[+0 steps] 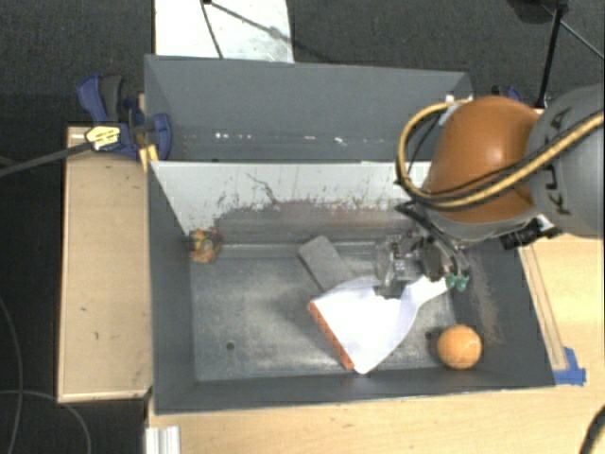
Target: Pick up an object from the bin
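Whether my jaws were spread, I couldn't tell; my gripper (402, 270) hung over a flat, white, orange-edged sheet (369, 322), near 1 round orange ball (458, 346).

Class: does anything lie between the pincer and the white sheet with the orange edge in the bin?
Nothing visible does. The pincer is over the upper right corner of the white sheet. The grey block lies left of it, the orange ball lower right, both aside.
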